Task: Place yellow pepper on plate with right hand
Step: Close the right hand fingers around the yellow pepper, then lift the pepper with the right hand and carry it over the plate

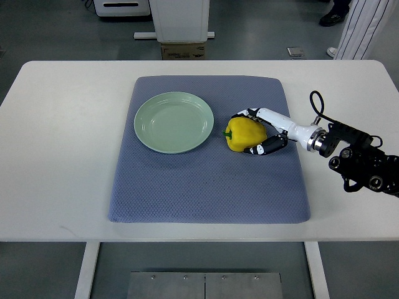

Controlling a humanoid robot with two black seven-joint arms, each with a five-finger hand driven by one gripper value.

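The right arm point(349, 152) comes in from the right edge of the table point(62, 156), lying low and nearly level across the white top, its dark wrist section with a looped black cable trailing behind a white forearm piece. The right robot hand point(262, 132) reaches onto the mat's right half and wraps the yellow pepper point(244, 134) from its right side — white fingers point(249, 113) curl over the far side of the fruit and dark-tipped ones close under its near side, so the hand is clasped around the pepper.

The yellow pepper is bright, glossy and blocky, lying on its side with a short green stem pointing left toward the plate point(174, 122). It sits on the mat just beside the plate's right rim; whether it is resting on the cloth or slightly lifted is not clear.

The plate is pale green, round and shallow, lying flat on the far-left part of the grey-blue mat point(206, 187), which covers the middle of the table. Nothing lies between pepper and plate. Beyond the table's far edge stand a white pedestal base point(181, 22) with a cardboard box point(183, 50) at its foot — and, at the far-right corner, a white striped panel point(366, 28) on the grey floor.
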